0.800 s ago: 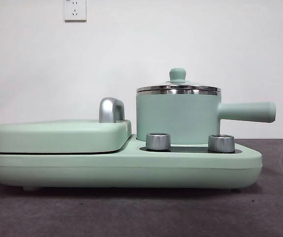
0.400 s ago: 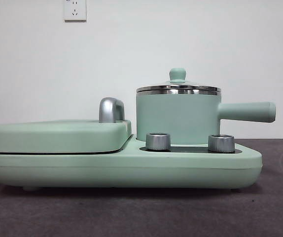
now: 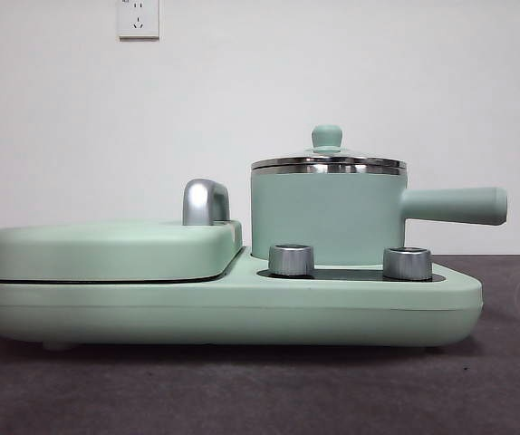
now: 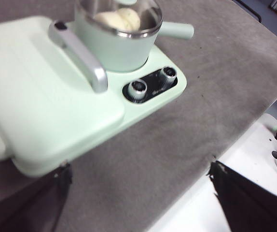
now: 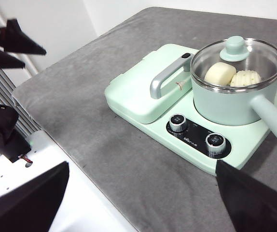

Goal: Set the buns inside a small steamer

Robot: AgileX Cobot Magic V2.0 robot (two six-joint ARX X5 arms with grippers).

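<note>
- Buns [image 5: 232, 75] sitting inside small steamer [image 5: 230, 104], lid [image 5: 235, 50] on; task looking finished.
- I'm keeping left gripper [image 4: 138, 203] and right gripper [image 5: 143, 203] spread wide, empty, the right one parked away, the left one on the move.

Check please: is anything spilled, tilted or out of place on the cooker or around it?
Nothing stands out. The small steamer sits upright on the cooker base, its glass lid closed level, and both buns lie inside. Nothing is spilled.
</note>
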